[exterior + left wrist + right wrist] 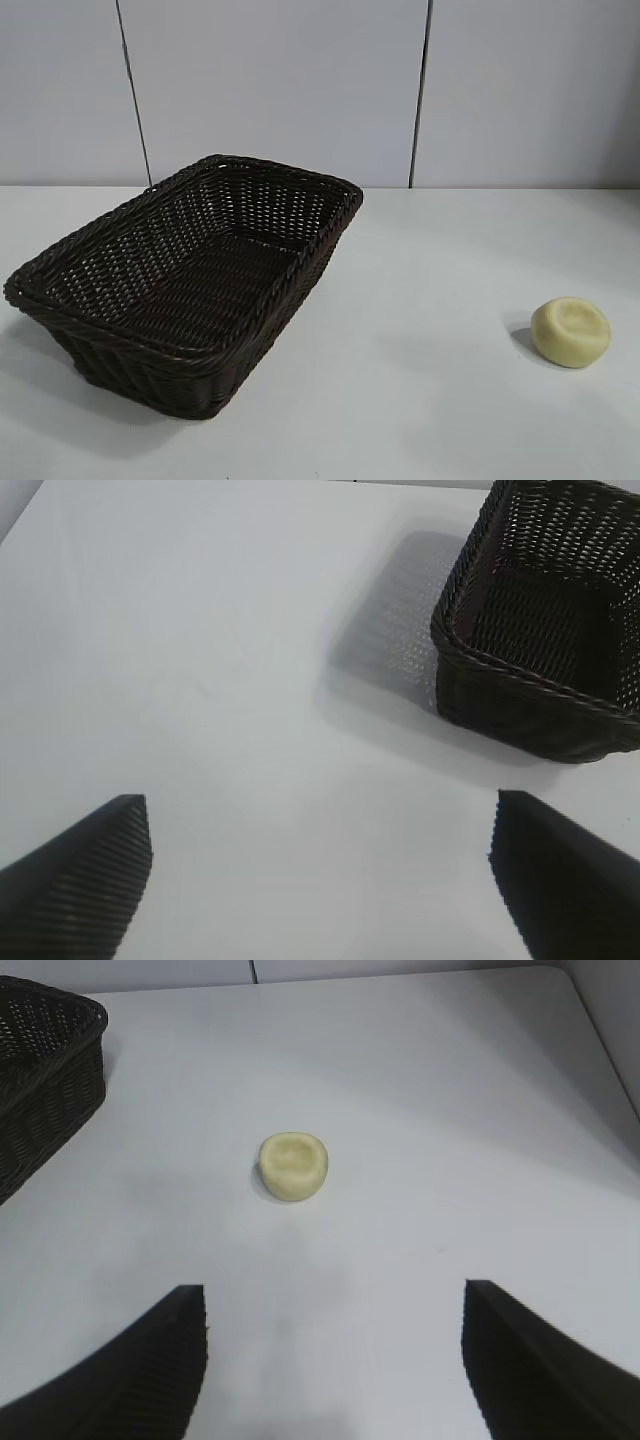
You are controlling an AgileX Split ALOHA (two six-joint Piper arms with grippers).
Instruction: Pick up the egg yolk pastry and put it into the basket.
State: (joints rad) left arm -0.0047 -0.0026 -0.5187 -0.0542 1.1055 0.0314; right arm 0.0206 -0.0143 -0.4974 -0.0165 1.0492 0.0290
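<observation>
The egg yolk pastry (571,331), a small pale yellow puck with a dimpled top, lies on the white table at the right of the exterior view. In the right wrist view the pastry (293,1166) sits ahead of my right gripper (335,1295), which is open and empty, well short of it. The dark brown woven basket (190,280) stands empty at the left. My left gripper (322,802) is open over bare table, with the basket (545,630) off ahead to one side. Neither arm shows in the exterior view.
The white table (420,300) meets a pale panelled wall (300,80) at the back. In the right wrist view a corner of the basket (45,1070) shows, and so does the table's rounded far corner (560,980).
</observation>
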